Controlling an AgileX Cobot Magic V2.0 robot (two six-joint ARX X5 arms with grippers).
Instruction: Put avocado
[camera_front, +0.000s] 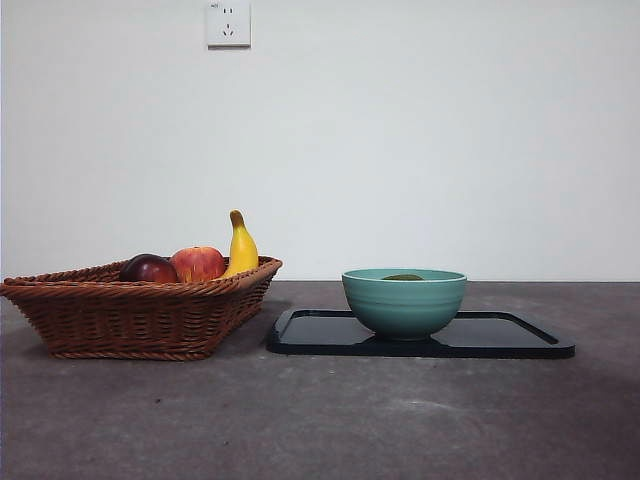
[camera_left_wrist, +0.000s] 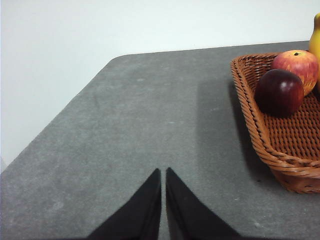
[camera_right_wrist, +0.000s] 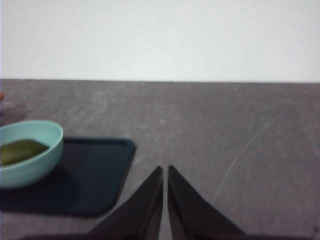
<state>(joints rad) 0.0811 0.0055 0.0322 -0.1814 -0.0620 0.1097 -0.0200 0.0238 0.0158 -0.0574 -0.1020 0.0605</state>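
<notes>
The wicker basket (camera_front: 140, 315) sits at nine o'clock from the black tray (camera_front: 500, 335), whose teal bowl (camera_front: 404, 300) already holds the avocado (camera_front: 403, 277). The left gripper (camera_left_wrist: 163, 172) and right gripper (camera_right_wrist: 165, 170) wait pinched narrow, empty; placement looks finished, nothing further needed.

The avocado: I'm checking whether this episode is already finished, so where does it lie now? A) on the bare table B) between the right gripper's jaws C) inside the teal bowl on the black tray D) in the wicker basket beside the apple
C: the avocado lies inside the teal bowl, which stands on the black tray; both grippers are shut, empty and away from it.
</notes>
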